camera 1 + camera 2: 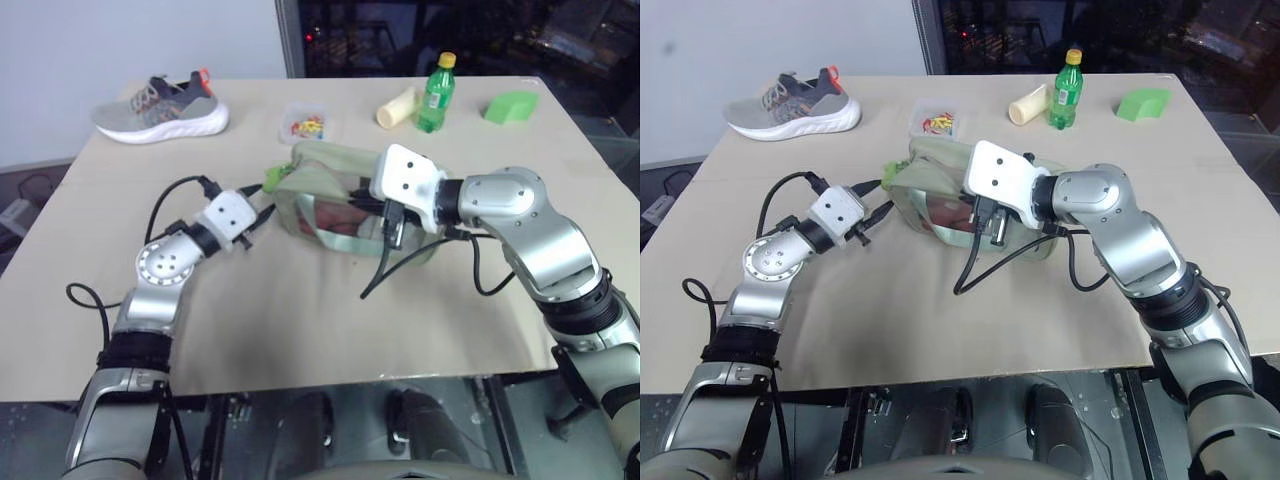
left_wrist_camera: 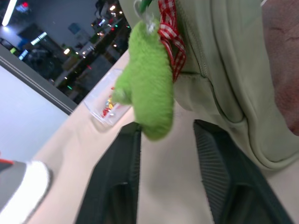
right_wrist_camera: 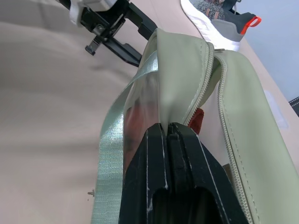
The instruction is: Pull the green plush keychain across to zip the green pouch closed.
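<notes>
Table: flat tan top, bare near the front edge; near corners cut off.

Left gripper: white wrist block, black cables looping off it, arm reaching level toward the pouch's left end. Fingers stand apart, ribbed black pads; the keychain hangs just above the gap, no pad seen pressing it.

Right gripper: arm bent across from the right, pointing left and slightly down. Fingers pressed together on the pouch's edge, at a fold of clear panel and fabric beside the zipper; its white housing hides the pouch's middle in the head views.

Pouch: centre of table, pale sage fabric, clear glossy side panels, woven satin strap. Zipper gapes open at this end, something red inside, not identifiable. Right end hidden behind the right arm.

Keychain: lime fuzzy lump at the pouch's left end, with a red-and-white checked ribbon; its attachment is cut off.

Far side: clear box of coloured bits, too small to tell; grey knit shoe, white sole; cream cylinder; green bottle, yellow cap; green wedge.
</notes>
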Robot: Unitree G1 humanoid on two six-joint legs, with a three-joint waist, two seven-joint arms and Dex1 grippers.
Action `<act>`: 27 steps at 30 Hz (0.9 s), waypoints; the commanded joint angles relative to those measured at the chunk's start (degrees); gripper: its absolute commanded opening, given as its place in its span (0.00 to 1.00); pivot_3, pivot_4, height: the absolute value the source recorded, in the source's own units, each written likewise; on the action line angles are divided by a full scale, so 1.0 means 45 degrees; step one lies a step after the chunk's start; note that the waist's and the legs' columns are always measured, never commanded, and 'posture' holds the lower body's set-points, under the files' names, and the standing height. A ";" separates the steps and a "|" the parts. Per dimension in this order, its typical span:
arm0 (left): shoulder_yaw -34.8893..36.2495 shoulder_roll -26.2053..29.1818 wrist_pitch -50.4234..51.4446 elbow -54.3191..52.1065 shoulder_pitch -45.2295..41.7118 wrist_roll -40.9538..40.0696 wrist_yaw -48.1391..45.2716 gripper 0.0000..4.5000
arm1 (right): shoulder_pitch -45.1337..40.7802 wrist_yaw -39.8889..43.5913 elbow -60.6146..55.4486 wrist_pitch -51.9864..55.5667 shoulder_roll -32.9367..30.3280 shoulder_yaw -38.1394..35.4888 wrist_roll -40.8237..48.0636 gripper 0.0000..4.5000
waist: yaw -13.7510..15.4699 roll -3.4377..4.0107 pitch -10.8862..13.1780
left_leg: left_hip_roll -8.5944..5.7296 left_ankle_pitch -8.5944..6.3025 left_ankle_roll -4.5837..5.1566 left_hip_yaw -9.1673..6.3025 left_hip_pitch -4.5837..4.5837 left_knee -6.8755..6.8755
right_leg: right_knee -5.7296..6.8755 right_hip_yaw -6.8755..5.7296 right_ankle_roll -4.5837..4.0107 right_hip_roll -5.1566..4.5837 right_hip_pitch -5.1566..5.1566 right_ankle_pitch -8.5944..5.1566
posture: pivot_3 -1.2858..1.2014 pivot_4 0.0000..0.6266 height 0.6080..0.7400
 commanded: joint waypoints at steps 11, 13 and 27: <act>-0.0384 -0.0038 -0.1996 0.1837 -0.1450 0.1368 0.1795 0.06 | -0.0202 0.0165 -0.0191 -0.0485 -0.0026 0.0063 -0.0083 0.00 | -0.0016 -0.0003 0.0002 | 0.0000 0.0000 0.0000 0.0002 0.0000 0.0002 | 0.0002 -0.0002 0.0000 0.0003 0.0000 0.0001 | 0.52 0.24 1.00; -0.0129 0.0476 -0.2580 0.2043 -0.1834 0.1945 0.2594 0.01 | -0.0263 0.0121 -0.0087 -0.0558 0.0033 0.0059 -0.0119 0.00 | -0.0031 -0.0008 0.0004 | 0.0000 0.0000 0.0000 0.0003 -0.0001 0.0002 | 0.0002 -0.0001 -0.0003 0.0003 -0.0001 0.0003 | 0.52 0.24 1.00; -0.3056 0.2819 -0.8520 0.3853 -0.6575 0.4040 0.2216 0.01 | -0.0680 -0.0119 0.1371 -0.1601 0.0795 0.0109 -0.0502 0.00 | 0.0006 -0.0051 0.0030 | -0.0005 0.0000 0.0001 0.0012 -0.0009 0.0000 | -0.0002 -0.0007 -0.0010 0.0001 0.0000 0.0008 | 0.52 0.24 1.00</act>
